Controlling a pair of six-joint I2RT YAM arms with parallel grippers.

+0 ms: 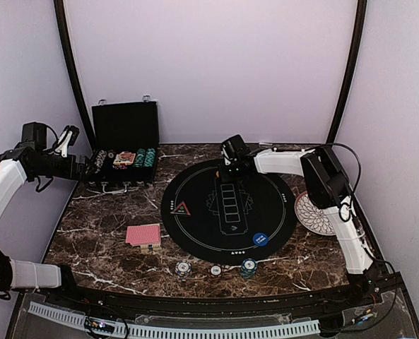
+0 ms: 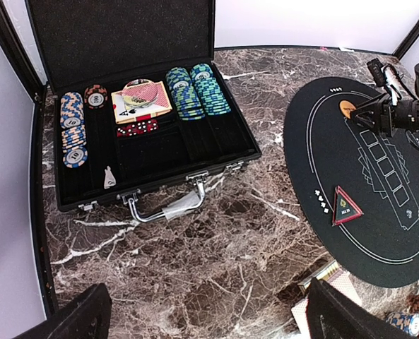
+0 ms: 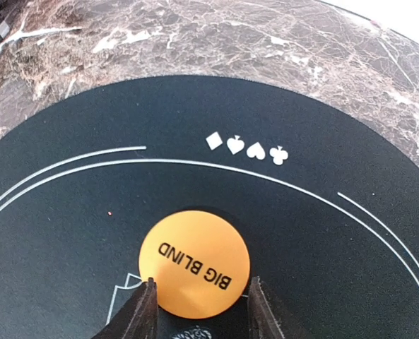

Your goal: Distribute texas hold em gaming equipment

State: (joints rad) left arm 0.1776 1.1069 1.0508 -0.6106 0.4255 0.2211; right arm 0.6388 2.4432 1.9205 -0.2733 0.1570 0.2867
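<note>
right claw (image 3: 201, 284) lets go of the orange big blind disc (image 3: 194, 258) on the black mat (image 3: 68, 233); left claw (image 2: 209, 314) gapes wide, empty.

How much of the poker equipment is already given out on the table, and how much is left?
Done: a red card stack, three chip piles along the near edge and the blue button disc on the mat. In hand: the right jaws are letting go of the orange Big Blind disc at the mat's far edge. Left: chips and cards lie in the open case; the left jaws hang open, empty, nearby.
</note>
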